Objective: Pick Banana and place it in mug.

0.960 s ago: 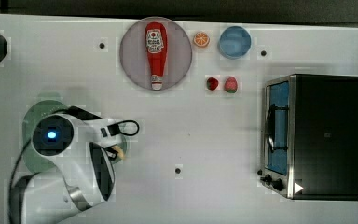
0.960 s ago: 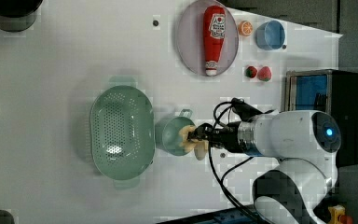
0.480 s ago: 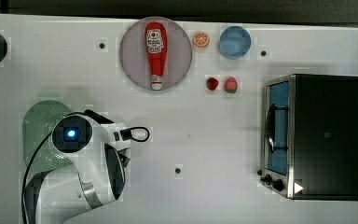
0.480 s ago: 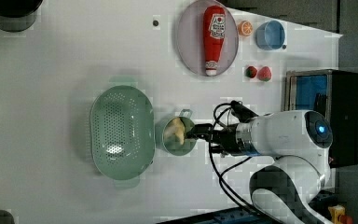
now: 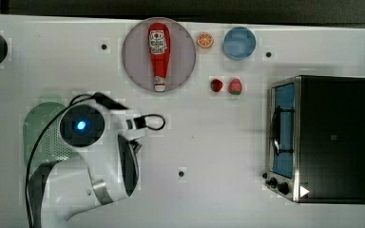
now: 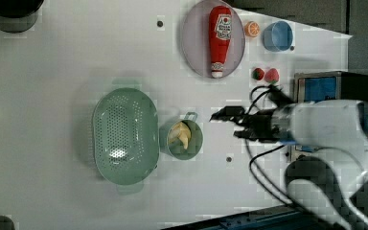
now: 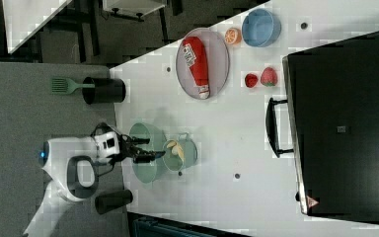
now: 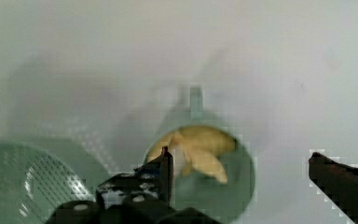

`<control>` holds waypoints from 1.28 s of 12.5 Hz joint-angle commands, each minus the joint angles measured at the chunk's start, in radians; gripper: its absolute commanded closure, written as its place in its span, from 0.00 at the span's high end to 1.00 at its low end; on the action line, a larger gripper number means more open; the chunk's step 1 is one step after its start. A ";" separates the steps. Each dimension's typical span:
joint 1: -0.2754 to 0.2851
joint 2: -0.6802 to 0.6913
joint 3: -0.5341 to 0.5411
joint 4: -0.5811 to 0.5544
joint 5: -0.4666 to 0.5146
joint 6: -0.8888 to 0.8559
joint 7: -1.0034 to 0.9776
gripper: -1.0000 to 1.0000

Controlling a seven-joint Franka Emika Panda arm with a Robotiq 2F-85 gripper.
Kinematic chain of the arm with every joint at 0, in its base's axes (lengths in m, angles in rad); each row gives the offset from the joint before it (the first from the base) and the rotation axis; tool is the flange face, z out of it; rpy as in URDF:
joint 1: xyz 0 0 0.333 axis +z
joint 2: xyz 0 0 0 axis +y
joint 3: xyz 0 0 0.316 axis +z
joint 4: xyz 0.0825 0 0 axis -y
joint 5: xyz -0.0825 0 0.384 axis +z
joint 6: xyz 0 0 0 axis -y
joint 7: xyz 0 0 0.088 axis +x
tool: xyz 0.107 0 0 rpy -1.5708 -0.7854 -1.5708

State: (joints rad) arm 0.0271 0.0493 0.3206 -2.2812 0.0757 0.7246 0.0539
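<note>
left view: the small pale yellow toy banana (image 6: 180, 134) is seen lying inside the round dull-green mug (image 6: 184, 140), just beside the oval perforated green basket (image 6: 125, 135). the black gripper (image 6: 231, 122) is held with fingers spread wide and empty, off toward the left view's right of the mug, so only withdrawal is judged to remain.

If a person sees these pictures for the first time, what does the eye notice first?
Probably the banana lying inside the green mug, beside the perforated basket, with the open gripper to the left view's right of the mug. Next, the red ketchup bottle on its round plate, and the black oven at the top view's right.
</note>
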 commanded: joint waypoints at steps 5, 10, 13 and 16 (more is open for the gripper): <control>-0.066 -0.218 -0.304 0.197 -0.008 -0.289 -0.030 1.00; -0.067 -0.242 -0.368 0.411 -0.073 -0.621 -0.030 1.00; -0.067 -0.246 -0.371 0.445 -0.083 -0.701 -0.030 1.00; -0.068 -0.245 -0.380 0.445 -0.083 -0.698 -0.030 1.00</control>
State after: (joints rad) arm -0.0701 -0.2106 -0.0655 -1.8262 -0.0101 0.0050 0.0358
